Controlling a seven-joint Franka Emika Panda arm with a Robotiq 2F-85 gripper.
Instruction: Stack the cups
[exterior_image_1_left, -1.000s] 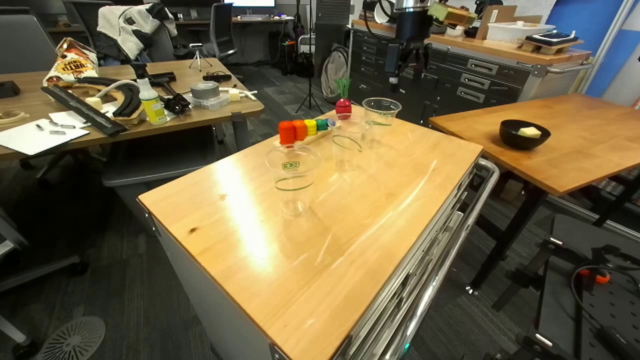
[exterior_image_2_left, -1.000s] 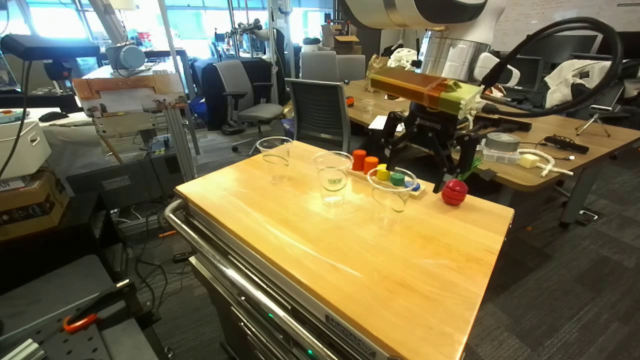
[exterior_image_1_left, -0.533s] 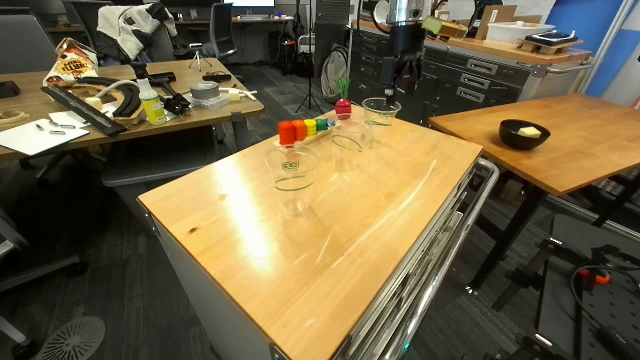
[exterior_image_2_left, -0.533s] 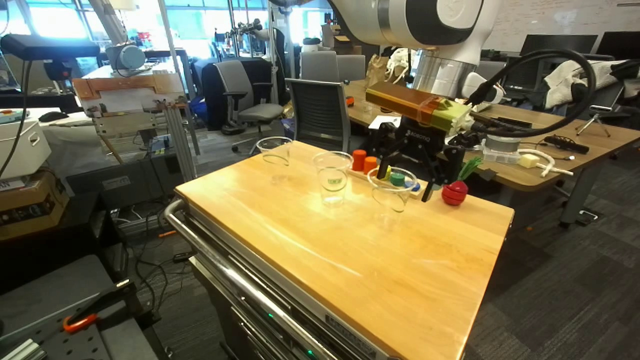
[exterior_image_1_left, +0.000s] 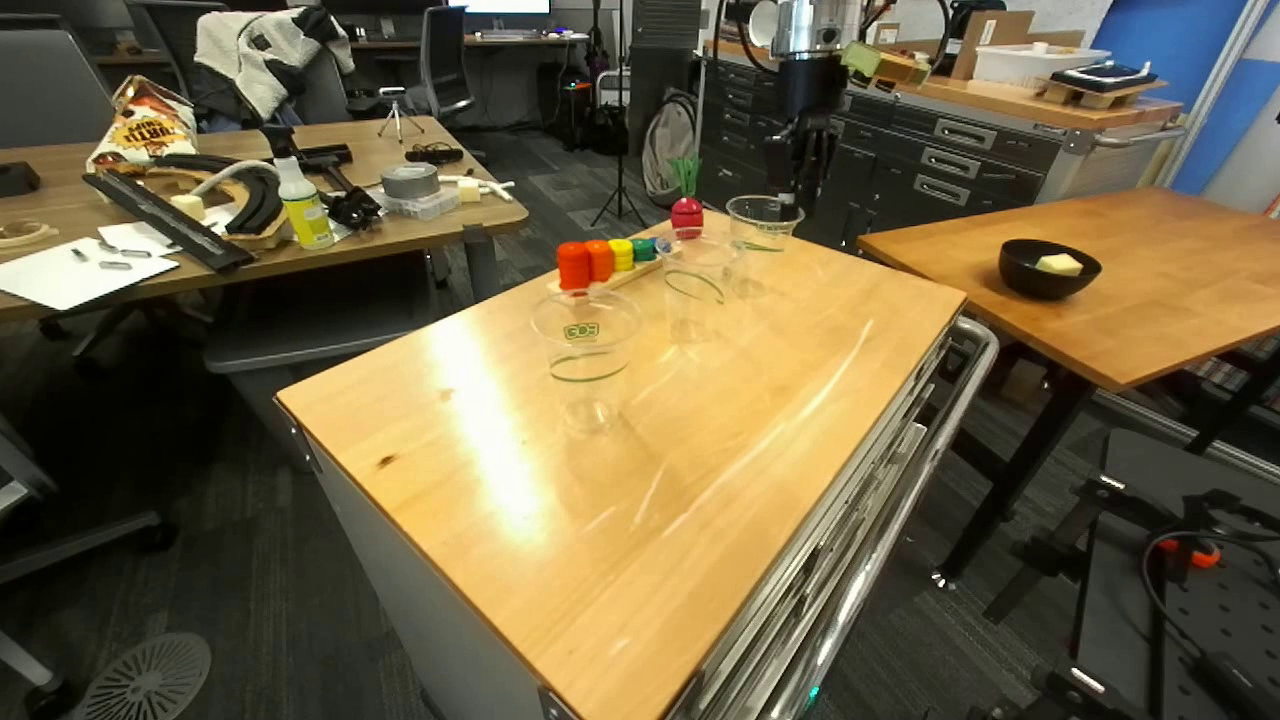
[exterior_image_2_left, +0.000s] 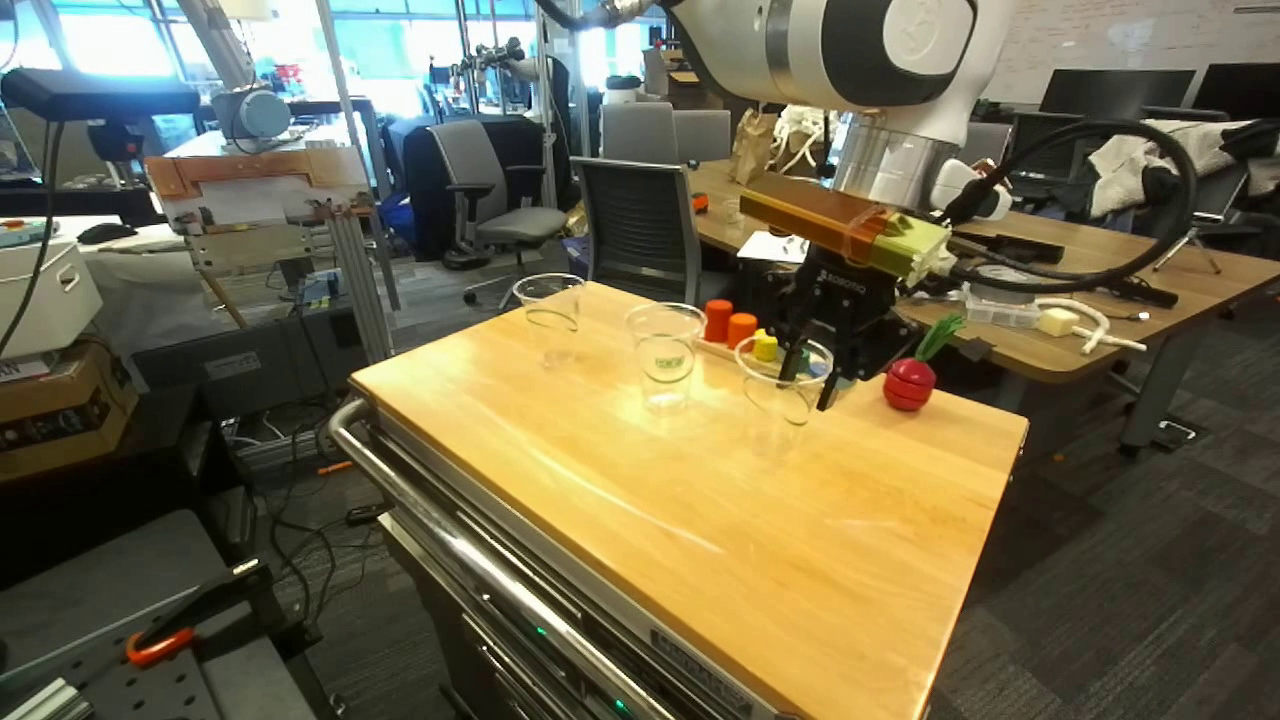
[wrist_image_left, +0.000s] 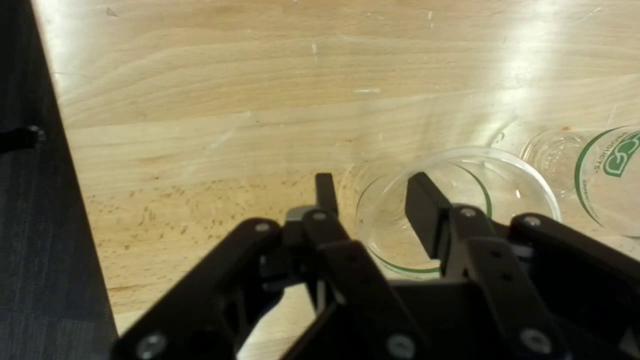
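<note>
Looking at the gripper (exterior_image_2_left: 808, 388) right at the clear cup (exterior_image_2_left: 768, 407) nearest the red radish toy (exterior_image_2_left: 908, 385), with fingers (wrist_image_left: 327, 192) apart: one outside the rim on the radish side, one over the mouth. Can't tell about contact with the plastic tbh. Also seeing the middle cup (exterior_image_2_left: 665, 350) farther from the radish and the last cup (exterior_image_2_left: 552, 315) farthest off, all upright and separate on the wooden top (exterior_image_2_left: 600, 460).

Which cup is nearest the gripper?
The end cup nearest the leafy red object: the gripper is at its rim; middle cup and far cup stand farther away.
</note>
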